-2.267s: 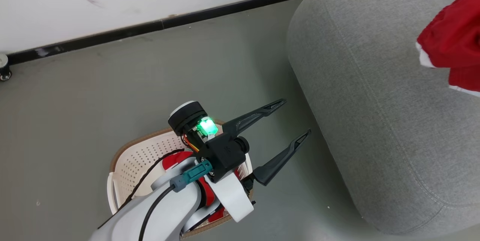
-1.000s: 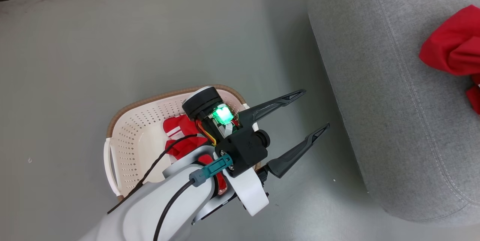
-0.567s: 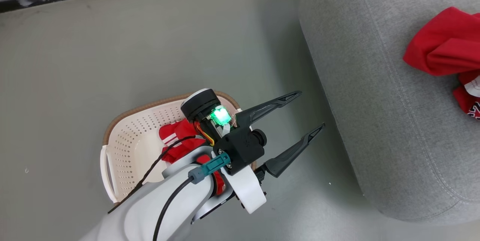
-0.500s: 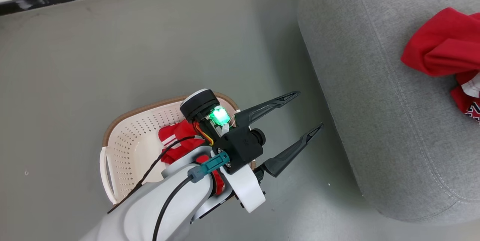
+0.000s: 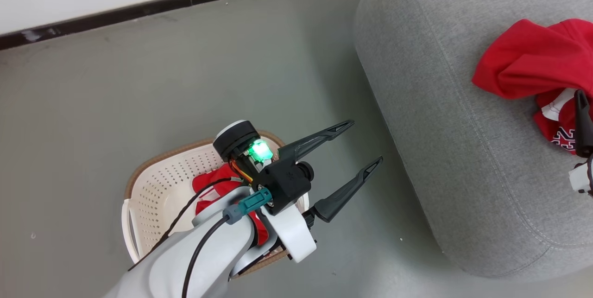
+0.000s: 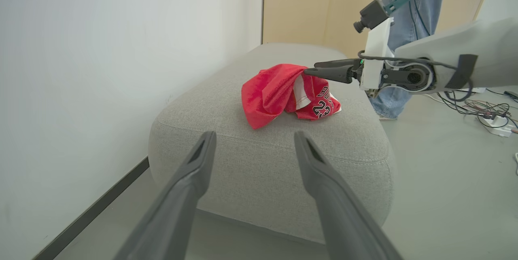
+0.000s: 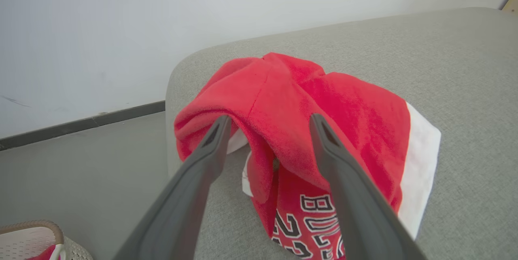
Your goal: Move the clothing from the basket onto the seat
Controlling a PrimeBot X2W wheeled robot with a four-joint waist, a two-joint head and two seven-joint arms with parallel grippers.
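Basket [image 5: 155,187]: near half hidden beneath the left forearm [image 5: 204,251], behind the left fingers [image 5: 315,139]; red clothing [image 5: 208,184] inside mostly covered. Right fingers [image 5: 581,122]: cut by frame edge, as is the jersey [image 5: 523,64] before them. Person [image 6: 425,1] beyond the right fingers: legs alone, cut above.

The left forearm [image 5: 204,261] is a smooth pale-grey shell carrying a black cable [image 5: 198,248] that ends in a teal plug [image 5: 250,203]. The left hand [image 5: 367,141] has two long, dark, tapering fingers [image 5: 319,139] on a black block [image 5: 282,187], beside a green light [image 5: 259,150] and a white bracket [image 5: 289,237]. A black strap [image 6: 463,72] wraps the right forearm [image 6: 481,45].
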